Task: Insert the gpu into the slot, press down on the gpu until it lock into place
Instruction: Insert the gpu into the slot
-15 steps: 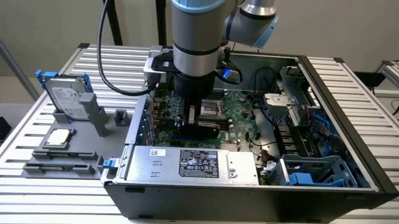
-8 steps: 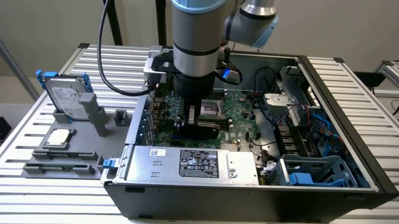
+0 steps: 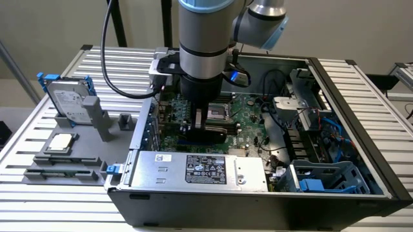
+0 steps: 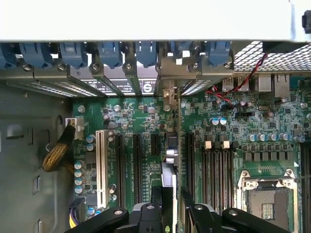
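Right, from my remote station I see the gripper (image 3: 206,128) lowered into the open computer case (image 3: 258,212), its fingers (image 4: 156,196) clenched on the gpu (image 3: 213,136) from both sides. The card stands upright on edge over the green motherboard (image 3: 252,126), roughly mid-board. In the wrist view the gpu (image 4: 169,170) appears edge-on as a thin strip running between the gripper (image 4: 171,196) and the rear expansion brackets (image 4: 121,73), and its metal end bracket (image 4: 169,97) sits up against that row. It stands among the long dark expansion connectors, with the white connector (image 4: 101,167) well off to one side and the black memory slots (image 4: 214,170) on the other. Whether its lower edge is seated in the slot I cannot tell, since card and fingers cover that line. Reading the exterior view as a dial centred on the gripper, the silver power-supply box (image 3: 193,169) lies at 6 o'clock, just beside the card. The CPU socket (image 3: 223,112) sits close at 1 o'clock, and a blue drive cage (image 3: 322,176) is at 4 o'clock. A hard drive (image 3: 67,104) stands in a grey holder outside the case at 9 o'clock, on the slatted table (image 3: 58,212).
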